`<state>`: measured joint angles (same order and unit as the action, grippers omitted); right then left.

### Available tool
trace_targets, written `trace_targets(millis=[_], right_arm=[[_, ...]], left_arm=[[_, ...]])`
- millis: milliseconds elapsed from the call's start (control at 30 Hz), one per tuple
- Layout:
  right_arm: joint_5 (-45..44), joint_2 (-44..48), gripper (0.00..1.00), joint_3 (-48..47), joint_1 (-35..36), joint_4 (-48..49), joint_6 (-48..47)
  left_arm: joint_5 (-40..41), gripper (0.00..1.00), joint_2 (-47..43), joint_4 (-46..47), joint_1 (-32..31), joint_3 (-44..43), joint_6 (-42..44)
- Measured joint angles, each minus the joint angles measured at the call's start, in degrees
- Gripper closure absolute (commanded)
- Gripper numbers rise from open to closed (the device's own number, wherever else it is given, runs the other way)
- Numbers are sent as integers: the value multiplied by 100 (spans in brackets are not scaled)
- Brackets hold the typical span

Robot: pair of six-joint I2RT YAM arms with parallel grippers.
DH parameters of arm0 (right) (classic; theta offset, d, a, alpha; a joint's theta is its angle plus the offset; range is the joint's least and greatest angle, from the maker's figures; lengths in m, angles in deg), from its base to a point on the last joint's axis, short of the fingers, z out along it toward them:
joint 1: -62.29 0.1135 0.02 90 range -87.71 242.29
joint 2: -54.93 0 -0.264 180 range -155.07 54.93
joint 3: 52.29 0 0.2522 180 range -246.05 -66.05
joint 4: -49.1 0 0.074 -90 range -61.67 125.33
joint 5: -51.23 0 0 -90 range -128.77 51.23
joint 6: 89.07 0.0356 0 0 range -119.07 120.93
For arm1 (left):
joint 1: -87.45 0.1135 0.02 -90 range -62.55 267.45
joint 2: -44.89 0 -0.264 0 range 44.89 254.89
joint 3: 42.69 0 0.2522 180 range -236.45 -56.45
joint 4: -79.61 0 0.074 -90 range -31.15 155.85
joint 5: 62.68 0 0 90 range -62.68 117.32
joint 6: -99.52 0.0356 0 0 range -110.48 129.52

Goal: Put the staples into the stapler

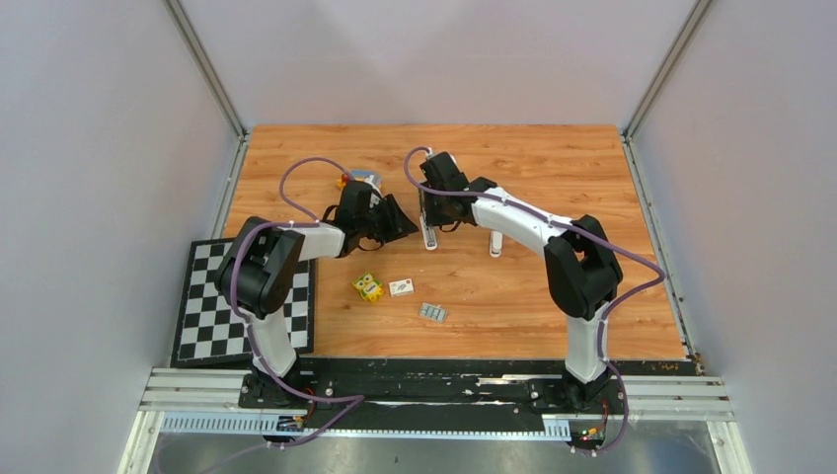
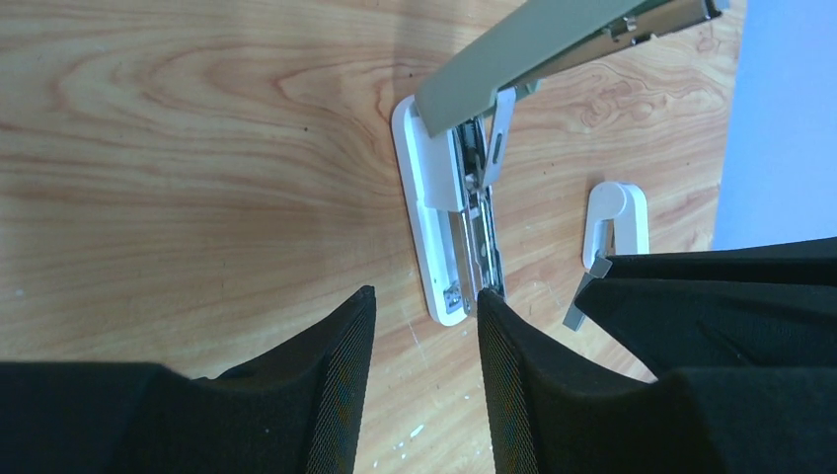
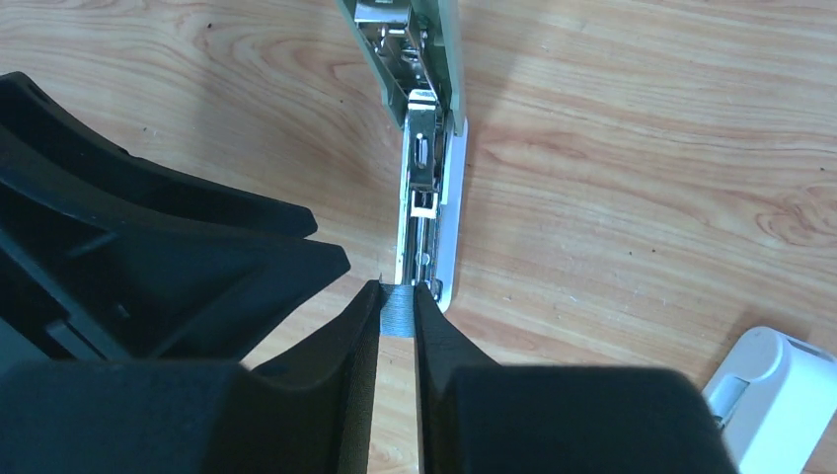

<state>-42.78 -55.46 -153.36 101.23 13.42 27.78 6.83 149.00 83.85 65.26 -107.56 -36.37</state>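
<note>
The stapler (image 1: 429, 235) lies open mid-table, with a white base (image 2: 424, 217) and its grey-green lid (image 2: 533, 49) swung up. In the right wrist view its bare metal channel (image 3: 422, 197) runs away from me. My right gripper (image 3: 397, 291) is shut on a short grey ridged strip of staples (image 3: 397, 311), held at the near end of the channel. The strip also shows in the left wrist view (image 2: 577, 301). My left gripper (image 2: 424, 296) is open and empty. Its fingers are just left of the stapler, still short of it.
A second block of staples (image 1: 432, 312), a small white box (image 1: 401, 287) and a yellow owl-shaped thing lie nearer the front. A white plastic piece (image 1: 495, 242) lies right of the stapler. A checkerboard mat (image 1: 247, 306) is at the left edge.
</note>
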Motion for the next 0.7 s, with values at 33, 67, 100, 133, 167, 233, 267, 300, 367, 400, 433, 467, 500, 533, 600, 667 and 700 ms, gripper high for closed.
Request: trace_targets(millis=[33, 67, 100, 133, 167, 233, 267, 300, 367, 400, 433, 467, 500, 533, 600, 667, 700], right_arm=[[4, -50, 84, -33, -9, 24, -2], [9, -79, 84, -39, -11, 50, -2], [15, -105, 84, -39, -13, 68, -2], [22, -129, 84, -39, -20, 74, -2], [50, -151, 84, -39, -22, 92, -2], [101, -181, 84, -46, -28, 109, -11], [109, -203, 84, -59, -35, 120, -15], [127, -234, 84, -76, -39, 131, -24], [155, -295, 83, -111, -50, 166, -42], [173, -319, 83, -114, -52, 184, -50], [203, -341, 83, -114, -59, 190, -57], [216, -354, 83, -114, -61, 190, -61], [238, -369, 83, -114, -63, 192, -68], [247, -385, 83, -114, -66, 199, -74], [254, -400, 83, -114, -72, 223, -85], [254, -402, 84, -114, -76, 229, -101], [254, -402, 83, -114, -76, 240, -107]], left_arm=[[-13, 55, 72, 37, 0, -37, -17], [-24, 56, 122, 70, 0, -57, -26], [-42, 56, 173, 122, 0, -70, -44], [-52, 56, 203, 151, 0, -74, -59], [-63, 57, 238, 170, 0, -90, -68], [-79, 57, 295, 170, 0, -138, -66], [-83, 58, 321, 173, 0, -166, -66], [-90, 58, 345, 179, 0, -192, -66], [-98, 58, 378, 221, 0, -221, -66], [-101, 59, 385, 251, 0, -225, -66], [-103, 59, 402, 269, 0, -227, -66], [-111, 59, 417, 275, 0, -236, -66], [-120, 59, 437, 280, 0, -249, -66], [-129, 59, 459, 295, 0, -264, -66], [-142, 59, 498, 295, 0, -299, -66], [-149, 59, 529, 295, 0, -326, -66], [-160, 59, 544, 302, 0, -334, -66]])
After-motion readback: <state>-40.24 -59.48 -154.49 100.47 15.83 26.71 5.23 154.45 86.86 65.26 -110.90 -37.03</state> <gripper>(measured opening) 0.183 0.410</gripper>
